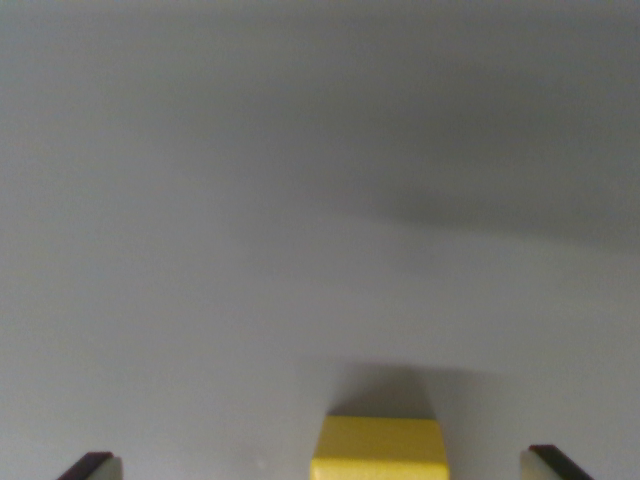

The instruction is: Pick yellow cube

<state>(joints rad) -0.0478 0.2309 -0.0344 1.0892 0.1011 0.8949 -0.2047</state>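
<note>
The end effector (324,465) is spread wide, its two fingertips just showing at the bottom corners. The cube (379,448) sits between them, nearer the wrist view's right finger. Shift slightly that way to centre it, descend, then close. Beyond lies bare grey bench (300,200).

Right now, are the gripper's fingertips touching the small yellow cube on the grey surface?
No. The yellow cube sits between the fingertips of the open gripper, with bare grey surface either side.
</note>
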